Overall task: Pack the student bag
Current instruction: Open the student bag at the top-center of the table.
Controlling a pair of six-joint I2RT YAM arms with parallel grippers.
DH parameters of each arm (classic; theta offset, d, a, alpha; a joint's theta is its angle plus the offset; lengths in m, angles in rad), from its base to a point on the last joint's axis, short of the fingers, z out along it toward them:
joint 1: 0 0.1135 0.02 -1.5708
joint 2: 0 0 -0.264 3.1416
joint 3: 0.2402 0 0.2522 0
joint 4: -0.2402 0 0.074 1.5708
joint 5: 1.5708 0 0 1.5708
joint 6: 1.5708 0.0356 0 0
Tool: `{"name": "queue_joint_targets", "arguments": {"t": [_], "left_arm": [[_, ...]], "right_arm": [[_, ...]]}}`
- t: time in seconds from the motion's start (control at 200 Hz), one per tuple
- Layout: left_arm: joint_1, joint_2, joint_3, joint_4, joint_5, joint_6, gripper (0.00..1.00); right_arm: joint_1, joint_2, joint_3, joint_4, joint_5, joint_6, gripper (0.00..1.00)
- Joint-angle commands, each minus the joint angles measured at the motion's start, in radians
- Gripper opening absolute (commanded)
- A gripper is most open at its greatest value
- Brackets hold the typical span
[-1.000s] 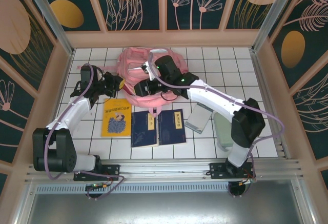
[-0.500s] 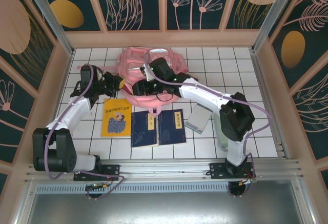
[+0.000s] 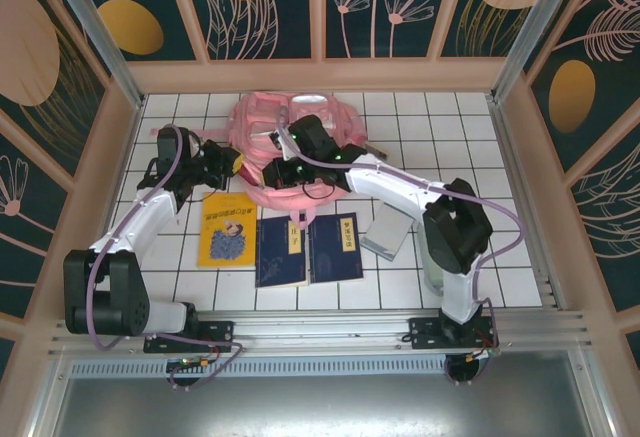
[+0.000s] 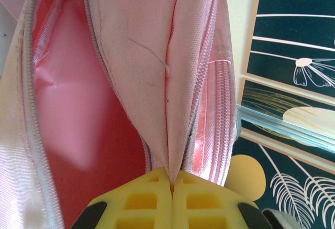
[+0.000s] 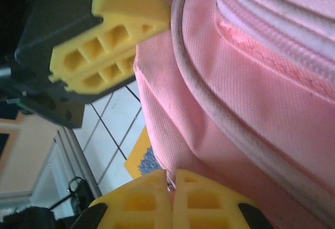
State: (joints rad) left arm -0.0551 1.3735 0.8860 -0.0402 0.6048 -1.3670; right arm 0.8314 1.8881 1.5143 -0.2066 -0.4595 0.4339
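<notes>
Large pink fabric backpack [image 3: 257, 117] lies at the far middle of the white tiled tabletop [image 3: 450, 127]. Left claw [image 4: 171, 181] is clamped on a fabric fold by the zip. Right claw [image 5: 171, 175] is pinched together on the bag's edge, just beside the left claw.

student bag [image 3: 256, 117] half hidden beneath right arm [image 3: 395, 185]; yellow book [image 3: 227, 229] title illegible

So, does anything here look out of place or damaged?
Nothing is spilled. The grey book lies tilted against the tile lines, while the blue books lie nearly square. The student bag has a thin dark mark on the fold that the left gripper pinches; scuff or thread, I cannot tell.
</notes>
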Motion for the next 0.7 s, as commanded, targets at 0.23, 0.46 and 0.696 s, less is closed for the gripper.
{"name": "queue_joint_targets", "arguments": {"t": [0.23,0.46,0.696], "left_arm": [[0.005,-0.020,0.017,0.077,-0.035,-0.072,0.00],[0.010,-0.018,0.037,0.079,-0.040,-0.079,0.00],[0.078,-0.030,0.042,0.062,-0.015,-0.065,0.00]], "right_arm": [[0.077,-0.298,-0.321,0.260,0.312,-0.104,0.04],[0.072,-0.431,-0.472,0.318,0.466,-0.143,0.03],[-0.032,-0.507,-0.564,0.314,0.435,-0.149,0.02]]}}
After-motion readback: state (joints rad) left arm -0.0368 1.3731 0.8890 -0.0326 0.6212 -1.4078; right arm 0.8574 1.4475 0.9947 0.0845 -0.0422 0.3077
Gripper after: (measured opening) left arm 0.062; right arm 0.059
